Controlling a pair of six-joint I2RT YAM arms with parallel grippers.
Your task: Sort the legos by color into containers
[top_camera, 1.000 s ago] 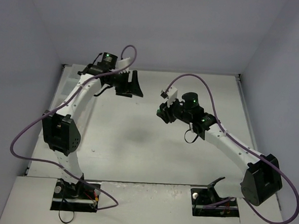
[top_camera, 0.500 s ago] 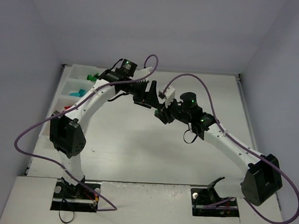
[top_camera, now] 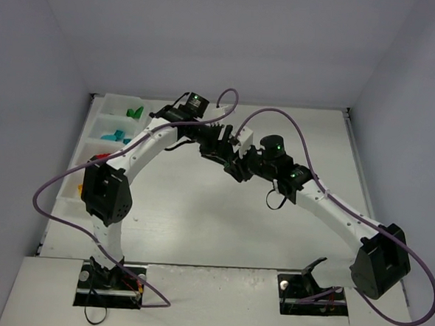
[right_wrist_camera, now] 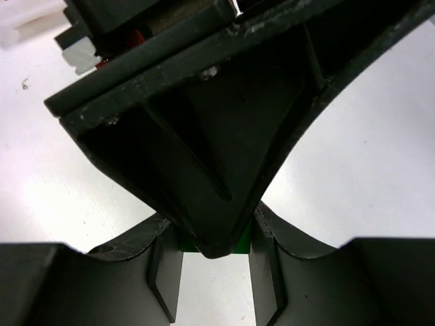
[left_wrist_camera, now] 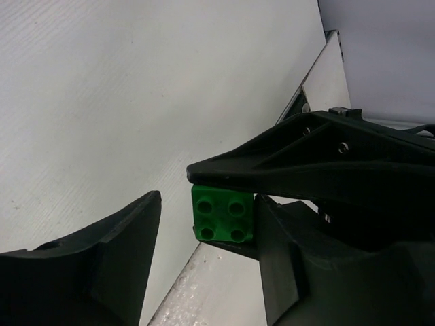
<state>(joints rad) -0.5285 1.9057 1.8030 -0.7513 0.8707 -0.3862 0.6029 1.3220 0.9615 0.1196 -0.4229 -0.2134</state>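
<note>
The legos sorted so far lie in the long tray at the upper left of the overhead view: green in the top compartment, teal below it, something red lower down. My left gripper was already near the middle of the frame a second ago and has moved a little further to meet my right arm. I take that to mean one drop is finished and a handover is starting. My right gripper is clenched on a green brick. My left gripper is narrowing round it but has not grasped it. In the left wrist view one finger sits just beside the brick and the other stands apart. The brick is tiny, square and bright green, with four studs facing my left camera.
</note>
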